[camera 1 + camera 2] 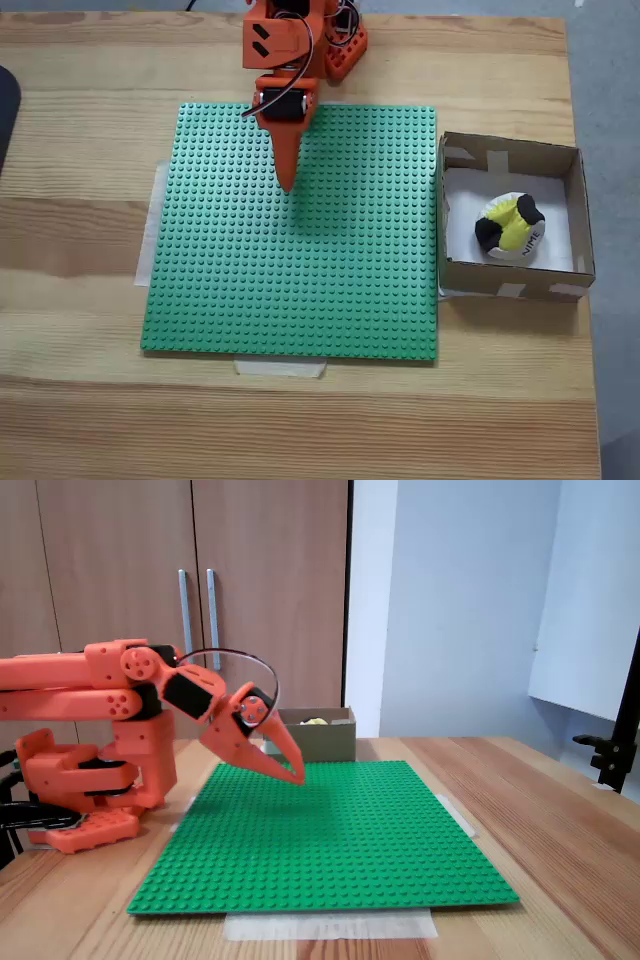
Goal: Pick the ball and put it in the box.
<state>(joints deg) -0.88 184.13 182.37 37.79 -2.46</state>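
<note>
The ball (510, 226), yellow, black and white with black lettering, lies inside the brown cardboard box (511, 153) at the right of the table. From the side, the box (322, 742) stands at the far end with a bit of the ball (315, 721) showing above its rim. My orange gripper (288, 182) is shut and holds nothing. It hangs over the far left part of the green studded baseplate (330, 280), well away from the box. In the side view the gripper (296, 774) points down, just above the plate.
The green baseplate (340, 840) is taped to the wooden table (80, 300). The arm's orange base (85, 780) stands behind the plate's far edge. A dark object (6, 110) pokes in at the left edge. Wooden cabinet doors stand behind.
</note>
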